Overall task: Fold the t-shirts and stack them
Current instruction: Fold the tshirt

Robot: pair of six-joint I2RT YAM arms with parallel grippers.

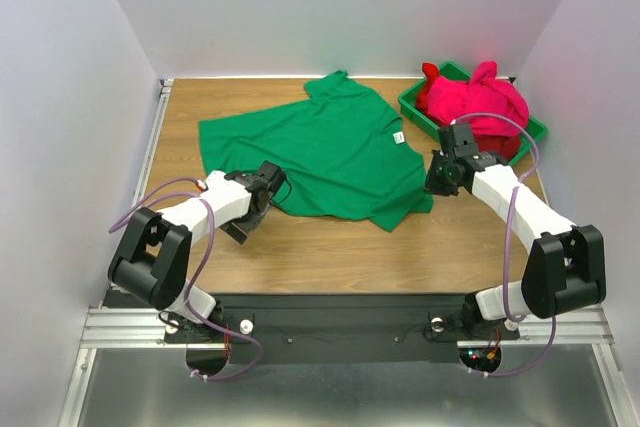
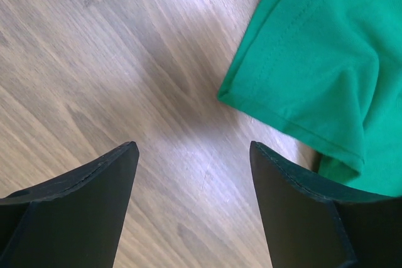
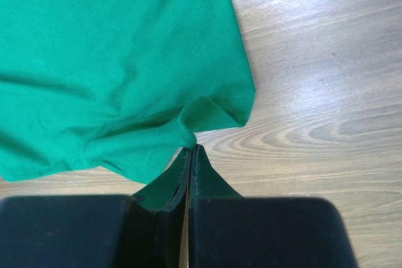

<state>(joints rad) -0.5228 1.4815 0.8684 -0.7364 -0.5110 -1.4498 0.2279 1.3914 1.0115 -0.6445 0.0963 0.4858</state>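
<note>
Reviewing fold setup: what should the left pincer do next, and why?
Probably shift the left pincer sideways over the green t-shirt corner: its jaws stand open above the table beside it, while the right pincer is shut on the fabric.

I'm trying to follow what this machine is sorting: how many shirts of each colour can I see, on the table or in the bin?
green t-shirt, spread on the table: 1
pink t-shirt, heaped in the green bin: 1
red t-shirt, in the bin beside and under the pink one: 1
Total: 3 shirts
</note>
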